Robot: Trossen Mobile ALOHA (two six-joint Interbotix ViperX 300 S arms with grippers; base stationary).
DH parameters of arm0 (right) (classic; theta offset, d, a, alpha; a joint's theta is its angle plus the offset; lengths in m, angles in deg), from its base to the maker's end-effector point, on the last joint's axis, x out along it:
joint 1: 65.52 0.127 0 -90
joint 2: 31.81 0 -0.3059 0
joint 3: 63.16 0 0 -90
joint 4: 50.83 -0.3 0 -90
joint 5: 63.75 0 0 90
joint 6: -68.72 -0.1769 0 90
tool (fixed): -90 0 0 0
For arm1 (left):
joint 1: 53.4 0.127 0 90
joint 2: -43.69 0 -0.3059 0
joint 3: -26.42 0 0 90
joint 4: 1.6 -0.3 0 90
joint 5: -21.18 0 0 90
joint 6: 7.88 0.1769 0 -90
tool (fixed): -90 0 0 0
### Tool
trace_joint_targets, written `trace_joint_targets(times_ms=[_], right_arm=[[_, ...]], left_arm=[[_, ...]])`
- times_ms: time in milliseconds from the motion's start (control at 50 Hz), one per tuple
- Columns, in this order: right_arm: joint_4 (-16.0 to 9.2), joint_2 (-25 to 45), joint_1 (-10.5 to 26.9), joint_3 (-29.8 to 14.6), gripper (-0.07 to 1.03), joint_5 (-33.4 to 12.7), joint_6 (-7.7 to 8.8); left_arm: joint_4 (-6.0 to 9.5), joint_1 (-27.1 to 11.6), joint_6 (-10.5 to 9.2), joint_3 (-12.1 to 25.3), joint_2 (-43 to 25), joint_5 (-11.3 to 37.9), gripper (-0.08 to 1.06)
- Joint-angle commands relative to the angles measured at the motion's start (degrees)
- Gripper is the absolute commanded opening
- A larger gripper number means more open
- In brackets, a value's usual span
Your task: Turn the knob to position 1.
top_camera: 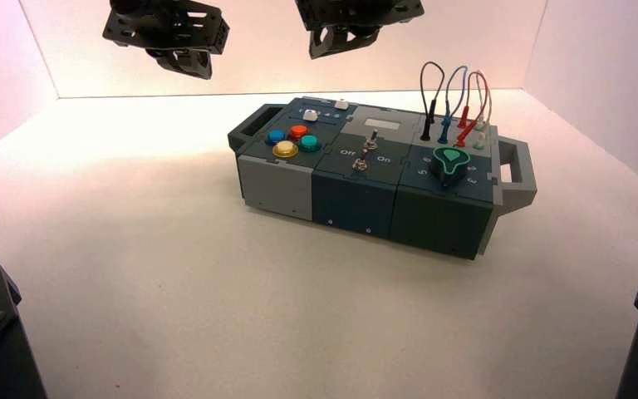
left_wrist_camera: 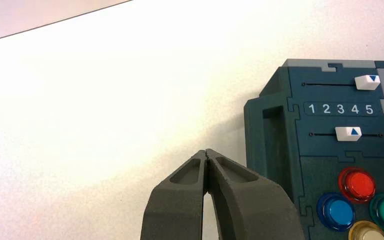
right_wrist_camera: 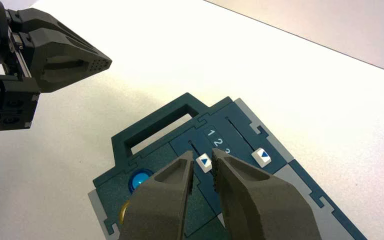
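The knob (top_camera: 451, 160), a black dial with a green teardrop cap, sits on the right end of the box (top_camera: 357, 199); no wrist view shows it. White numerals ring the dial, but its position 1 cannot be made out. My right gripper (top_camera: 324, 46) hangs high above the box's far side, well away from the knob. In its wrist view the right gripper (right_wrist_camera: 202, 157) is open by a narrow gap, with nothing between its fingers, over the slider section. My left gripper (top_camera: 184, 65) hovers high at the far left; the left gripper (left_wrist_camera: 206, 152) is shut and empty.
A slider scale lettered 1 to 5 (left_wrist_camera: 340, 108) lies between two white slider caps (left_wrist_camera: 367, 82) (left_wrist_camera: 348, 133). Red (top_camera: 298, 131), blue (top_camera: 276, 136), green (top_camera: 310, 143) and yellow (top_camera: 285, 150) buttons fill the left end. A metal toggle (top_camera: 371, 143) stands mid-box. Looped wires (top_camera: 457, 96) rise behind the knob.
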Motion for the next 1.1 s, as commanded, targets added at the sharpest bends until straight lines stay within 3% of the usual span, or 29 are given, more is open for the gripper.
trace_joint_targets(times_ms=[20, 440, 820, 1100], right_arm=[[0.2, -1.6, 0.2, -1.4, 0.22, 0.3, 0.18], [0.2, -2.0, 0.2, -1.2, 0.22, -0.5, 0.26], [0.4, -3.3, 0.3, 0.1, 0.22, -8.0, 0.44], [-0.4, -10.4, 0.2, 7.6, 0.22, -9.7, -0.53]], left_arm=[[-0.09, -0.2, 0.09, 1.7, 0.8, -0.3, -0.03], [-0.09, -0.2, 0.09, 1.8, 0.8, 0.1, -0.03], [-0.09, -0.2, 0.09, 1.8, 0.8, 0.1, -0.03], [-0.09, -0.2, 0.09, 1.8, 0.7, 0.1, -0.03]])
